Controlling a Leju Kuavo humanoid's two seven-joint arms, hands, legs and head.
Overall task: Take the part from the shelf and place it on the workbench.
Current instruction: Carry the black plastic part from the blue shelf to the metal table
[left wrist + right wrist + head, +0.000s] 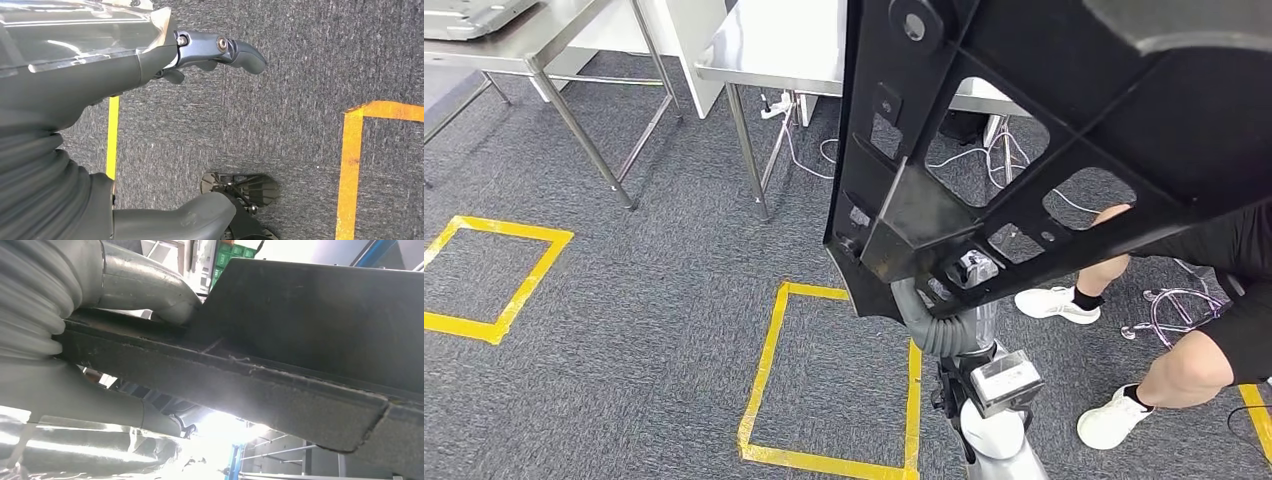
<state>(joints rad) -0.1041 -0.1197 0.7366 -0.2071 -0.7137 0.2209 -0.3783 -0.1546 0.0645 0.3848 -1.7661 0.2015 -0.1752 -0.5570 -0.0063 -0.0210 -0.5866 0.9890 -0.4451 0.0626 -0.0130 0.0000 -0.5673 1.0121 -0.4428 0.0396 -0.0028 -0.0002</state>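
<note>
The part is a large black plastic panel [1024, 130] with ribs and cut-outs, raised close in front of my head view and covering its upper right. My right arm rises from below to the panel's lower edge, where my right hand [967, 275] shows through an opening. In the left wrist view the left hand [95, 80] is empty above the carpet, its dark fingers [225, 50] and its thumb [175, 220] apart. My right hand [65, 385] grips the panel's rough edge [250, 385], thumb [150, 285] on one face.
Two steel workbenches stand ahead, one [769, 50] just behind the panel and one [514, 50] at far left. A person sits at right, a white shoe [1054, 303] near my arm. Cables [1164, 310] lie on the grey carpet, which has yellow tape squares [769, 380].
</note>
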